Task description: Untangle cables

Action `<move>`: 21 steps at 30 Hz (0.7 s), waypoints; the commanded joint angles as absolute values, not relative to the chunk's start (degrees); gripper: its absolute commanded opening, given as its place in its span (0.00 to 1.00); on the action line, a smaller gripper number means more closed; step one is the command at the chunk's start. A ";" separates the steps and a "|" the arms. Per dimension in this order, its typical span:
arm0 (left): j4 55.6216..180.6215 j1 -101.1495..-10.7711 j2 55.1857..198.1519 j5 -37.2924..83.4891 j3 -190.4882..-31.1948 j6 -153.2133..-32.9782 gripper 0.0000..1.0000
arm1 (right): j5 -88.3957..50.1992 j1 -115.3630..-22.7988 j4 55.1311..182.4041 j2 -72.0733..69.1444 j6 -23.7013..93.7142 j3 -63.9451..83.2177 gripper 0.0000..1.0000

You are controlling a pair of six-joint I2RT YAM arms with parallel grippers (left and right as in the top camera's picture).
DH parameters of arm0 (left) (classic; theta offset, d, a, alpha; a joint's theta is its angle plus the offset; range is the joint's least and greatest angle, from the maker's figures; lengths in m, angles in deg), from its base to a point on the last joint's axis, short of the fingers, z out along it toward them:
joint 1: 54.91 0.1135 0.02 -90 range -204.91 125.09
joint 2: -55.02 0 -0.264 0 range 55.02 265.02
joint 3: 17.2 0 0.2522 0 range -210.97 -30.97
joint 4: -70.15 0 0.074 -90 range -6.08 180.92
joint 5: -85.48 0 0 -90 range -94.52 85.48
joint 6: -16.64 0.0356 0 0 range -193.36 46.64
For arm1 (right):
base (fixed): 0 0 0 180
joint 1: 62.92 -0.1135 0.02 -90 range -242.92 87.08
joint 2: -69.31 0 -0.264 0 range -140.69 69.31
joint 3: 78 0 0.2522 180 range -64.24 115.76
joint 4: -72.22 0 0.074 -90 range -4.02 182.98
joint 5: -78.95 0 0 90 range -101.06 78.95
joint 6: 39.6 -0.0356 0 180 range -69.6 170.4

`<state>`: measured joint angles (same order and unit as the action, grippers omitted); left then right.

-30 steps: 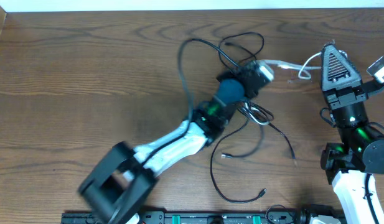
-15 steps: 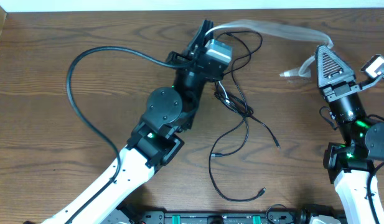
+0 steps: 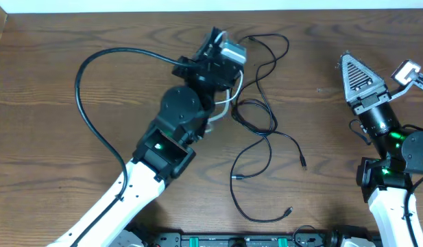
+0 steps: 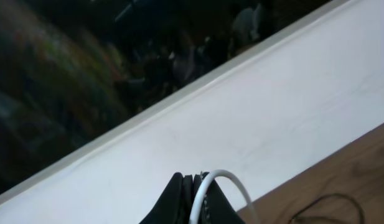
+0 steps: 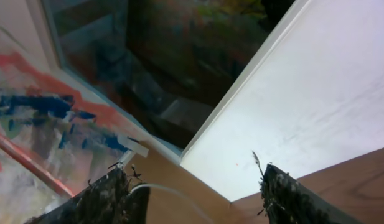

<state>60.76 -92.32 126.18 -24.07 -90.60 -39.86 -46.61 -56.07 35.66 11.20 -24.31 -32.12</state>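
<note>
Pinching the white cable [image 4: 220, 173] between closed fingers, your left gripper [image 3: 214, 40] sits up-left of the black cables [image 3: 269, 132], probably to draw it out of their loops (white slack shows just left of them). Well right of the black cables, your right gripper [image 3: 354, 63] stands spread, holding nothing.

- Most of the white cable [image 3: 227, 101] hides under the left arm [image 3: 177, 123].
- The bottom edge cuts off the left arm.
- The black plugs [image 3: 304, 165] look too tiny to tell.
</note>
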 commanded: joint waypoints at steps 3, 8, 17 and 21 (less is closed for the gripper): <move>61.65 -83.14 126.18 -31.76 -91.74 -39.12 0.07 | -48.55 -55.82 35.66 11.55 -23.59 -31.25 0.67; 65.74 -71.03 126.20 -35.67 -91.74 -41.96 0.07 | -49.23 -55.82 35.68 11.55 -23.59 -31.25 0.68; 71.42 -44.87 128.89 -35.65 -91.52 -52.74 0.07 | -51.30 -55.82 35.74 11.55 -22.76 -31.25 0.68; 69.92 -33.46 131.29 -35.65 -91.52 -53.83 0.08 | -53.53 -55.82 35.74 11.55 -22.74 -31.25 0.68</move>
<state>70.44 -39.53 129.94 -34.91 -90.62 -50.97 -51.28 -56.07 35.81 11.20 -23.90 -32.12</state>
